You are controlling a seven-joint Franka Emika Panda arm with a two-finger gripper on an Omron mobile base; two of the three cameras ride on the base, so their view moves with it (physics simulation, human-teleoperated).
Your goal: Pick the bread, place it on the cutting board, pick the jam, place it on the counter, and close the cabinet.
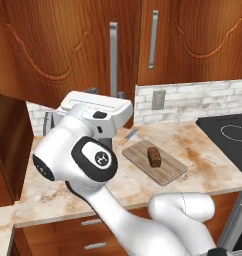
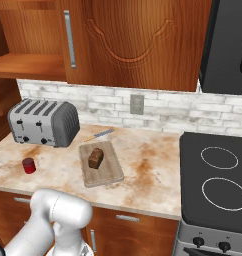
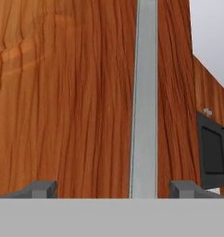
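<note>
The dark brown bread [image 2: 95, 158] lies on the wooden cutting board [image 2: 100, 165], also seen from the left as bread [image 1: 154, 156] on the board [image 1: 168, 172]. The red jam [image 2: 28, 165] stands on the marbled counter [image 2: 143, 170] in front of the toaster. The cabinet's left door [image 1: 63, 45] hangs partly swung out, and an inner shelf [image 2: 23, 65] shows. My gripper [image 3: 114, 189] is open right in front of that door [image 3: 63, 102], its silver bar handle [image 3: 145, 97] rising between the fingertips [image 3: 43, 187]. In the left base view the gripper [image 1: 106, 93] sits at the handle [image 1: 113, 55].
A grey toaster [image 2: 43, 122] stands at the counter's back left, with a knife [image 2: 99, 134] lying behind the board. A black stove [image 2: 218, 175] borders the counter on the right. The right cabinet door [image 1: 198, 35] is shut. My arm's white links [image 1: 88, 160] block much of the left counter.
</note>
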